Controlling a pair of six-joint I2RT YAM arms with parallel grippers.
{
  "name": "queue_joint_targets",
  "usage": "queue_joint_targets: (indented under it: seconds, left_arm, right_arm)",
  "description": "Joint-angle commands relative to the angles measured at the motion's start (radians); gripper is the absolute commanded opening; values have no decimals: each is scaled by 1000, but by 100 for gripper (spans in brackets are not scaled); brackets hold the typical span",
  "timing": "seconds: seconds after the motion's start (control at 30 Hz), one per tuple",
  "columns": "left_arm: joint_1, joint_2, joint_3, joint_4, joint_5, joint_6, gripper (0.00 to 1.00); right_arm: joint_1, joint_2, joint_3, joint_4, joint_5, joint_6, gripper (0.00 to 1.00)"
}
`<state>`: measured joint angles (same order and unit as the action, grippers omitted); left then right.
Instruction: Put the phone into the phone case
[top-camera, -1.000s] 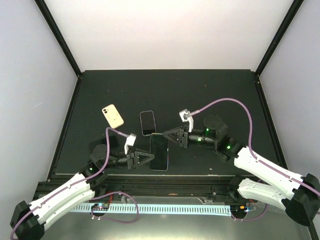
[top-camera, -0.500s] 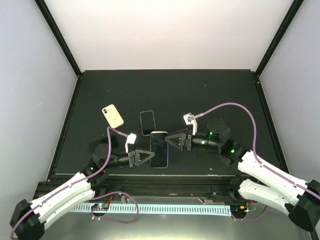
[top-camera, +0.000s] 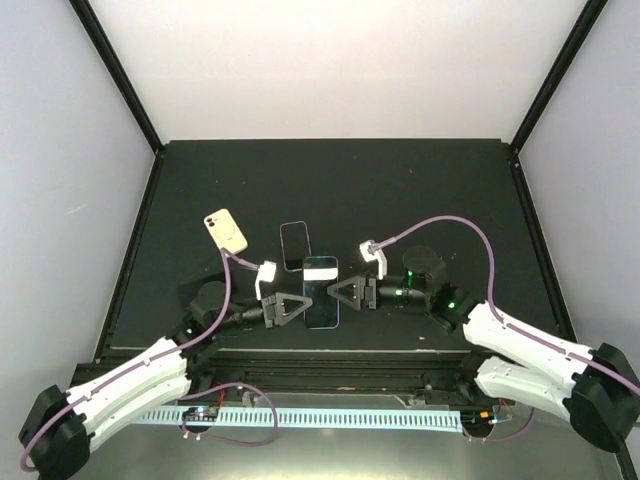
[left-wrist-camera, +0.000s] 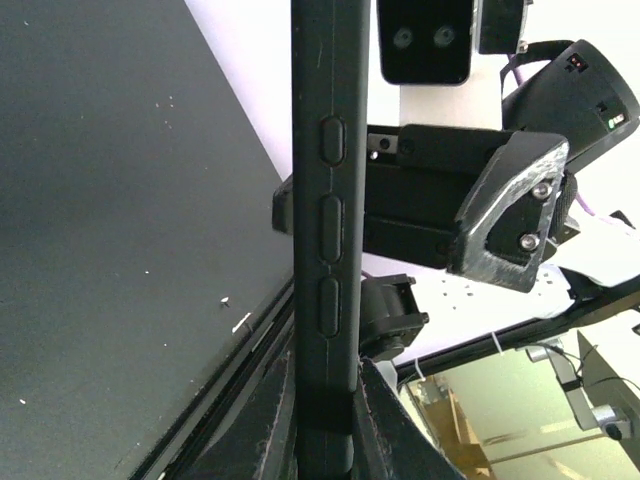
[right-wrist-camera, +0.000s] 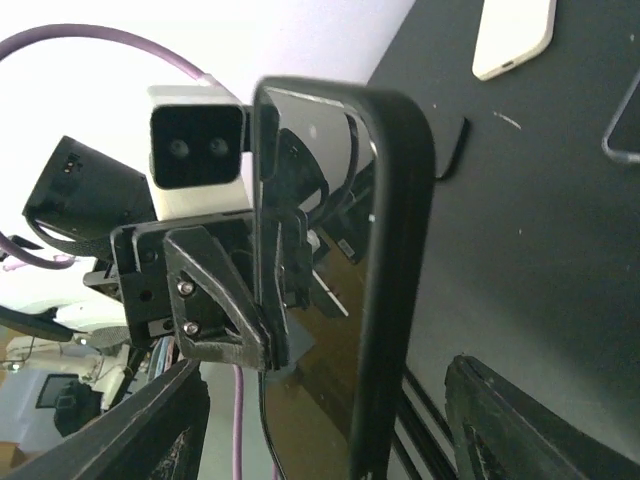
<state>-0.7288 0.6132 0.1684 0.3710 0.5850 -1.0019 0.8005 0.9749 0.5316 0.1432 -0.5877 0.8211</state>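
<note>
- the phone (right-wrist-camera: 318, 340) showed as a glossy dark face inside the rim of a dark phone case (top-camera: 321, 292), just below the centre of the top view, between the two grippers and face up to the camera.
- in the left wrist view the case's edge ran top to bottom through the middle of the frame, with three raised button covers along it.
- the left gripper (top-camera: 299, 309) was clamped tight on the case's left edge, one finger on each face.
- the right gripper (top-camera: 339, 293) stood at the case's right edge with its jaws spread wide; in the right wrist view its fingers (right-wrist-camera: 150, 420) sat well apart at the bottom corners, with the case rim between them and neither visibly touching it.
- just above the held case, a second phone-shaped slab (top-camera: 295, 245) lay flat, dark with a pale rim; whether it was a phone or an empty case could not be told.
- a cream phone-shaped piece (top-camera: 226, 232) with camera lenses at one corner of its back lay further to the upper left, tilted.
- all of it sat over a black table (top-camera: 420, 190).
</note>
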Motion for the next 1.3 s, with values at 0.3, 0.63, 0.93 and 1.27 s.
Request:
queue_joint_targets:
  seconds: [0.3,0.63,0.93,1.27]
  left_arm:
    - [0,58,62,198,-117,-18,2]
    - [0,118,77,203,-172,14,2]
    - [2,169,109,6,-261,64,2]
    - [4,199,233,-382,-444,99,86]
  right_arm:
    - [0,62,-119,251,-119,97,62]
    - [0,61,-157,303,-125,108,14]
    - [-1,32,-156,236,-40,58,1]
    - [-70,101,-37,29,-7,-86,1]
